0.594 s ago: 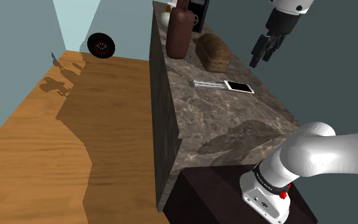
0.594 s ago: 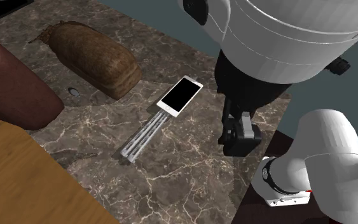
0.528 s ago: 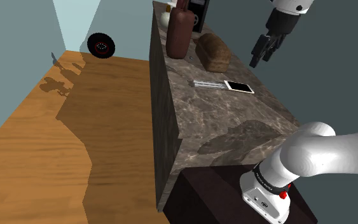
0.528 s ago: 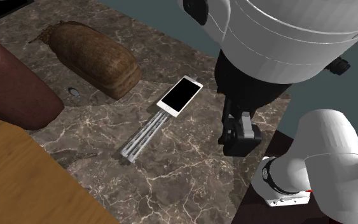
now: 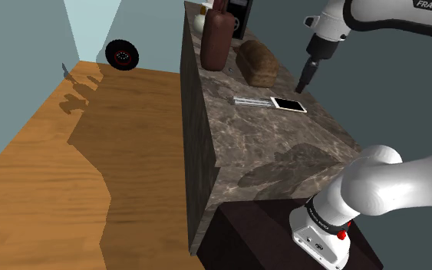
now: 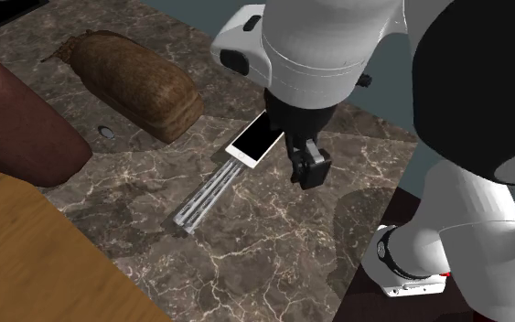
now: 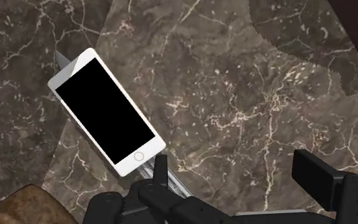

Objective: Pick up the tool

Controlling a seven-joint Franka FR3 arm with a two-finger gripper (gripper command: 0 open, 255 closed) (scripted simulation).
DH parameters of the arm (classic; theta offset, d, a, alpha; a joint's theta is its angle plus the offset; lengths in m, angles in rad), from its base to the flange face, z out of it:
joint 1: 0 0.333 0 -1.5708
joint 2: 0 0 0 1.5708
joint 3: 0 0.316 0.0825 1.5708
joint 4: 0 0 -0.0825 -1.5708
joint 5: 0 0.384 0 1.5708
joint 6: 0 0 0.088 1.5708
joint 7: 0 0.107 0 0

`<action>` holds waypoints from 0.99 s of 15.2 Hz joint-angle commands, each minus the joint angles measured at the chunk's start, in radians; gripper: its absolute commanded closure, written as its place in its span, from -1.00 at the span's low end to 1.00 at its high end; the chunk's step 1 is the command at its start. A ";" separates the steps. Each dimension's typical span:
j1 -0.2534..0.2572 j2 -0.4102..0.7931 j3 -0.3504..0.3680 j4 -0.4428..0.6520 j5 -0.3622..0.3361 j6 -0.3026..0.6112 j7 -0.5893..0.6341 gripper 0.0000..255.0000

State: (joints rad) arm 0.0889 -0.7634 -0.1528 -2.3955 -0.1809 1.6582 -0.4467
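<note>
Shoulder view, starting at its left: a tan wooden floor (image 5: pixel 45 153) runs back to a pale blue wall, where a black tyre with a red-marked hub (image 5: pixel 123 54) sits. Next comes the long counter of dark veined marble (image 5: pixel 260 146). At its far end stands a tall dark brown bottle-shaped block (image 5: pixel 215 38), with a rough brown loaf (image 5: pixel 258 63) just to its right. Nearer to me lies the flat grey two-barred metal tool (image 5: pixel 251 101), set across the counter. Its right end meets a white phone with a black screen (image 5: pixel 288 104). My black two-finger gripper (image 5: pixel 305 84) hangs above the counter to the right of the phone. At the lower right is my dark box stand (image 5: pixel 260 238).

From the second exterior view's left I see the loaf, then the tool (image 6: pixel 205 199) slanting up to the phone (image 6: pixel 255 139), then my gripper (image 6: pixel 306 174) just past the phone's edge and above the marble.

Along my wrist view, my fingers (image 7: pixel 314 175) stand wide apart with bare marble between them, and they grip nothing. The phone (image 7: pixel 104 119) lies off to one side, and a grey sliver of the tool (image 7: pixel 166 178) pokes out from under it beside one fingertip.
</note>
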 commanded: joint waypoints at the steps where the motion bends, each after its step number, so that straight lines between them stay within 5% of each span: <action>1: 0.029 0.046 -0.056 -0.006 -0.026 0.059 -0.128 -1.00; 11: 0.193 0.346 -0.309 0.018 -0.050 0.358 -0.717 -1.00; 15: 0.191 0.365 -0.319 -0.022 -0.052 0.416 -0.718 -1.00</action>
State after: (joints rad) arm 0.2796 -0.4028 -0.4690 -2.4037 -0.2316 2.0555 -1.1617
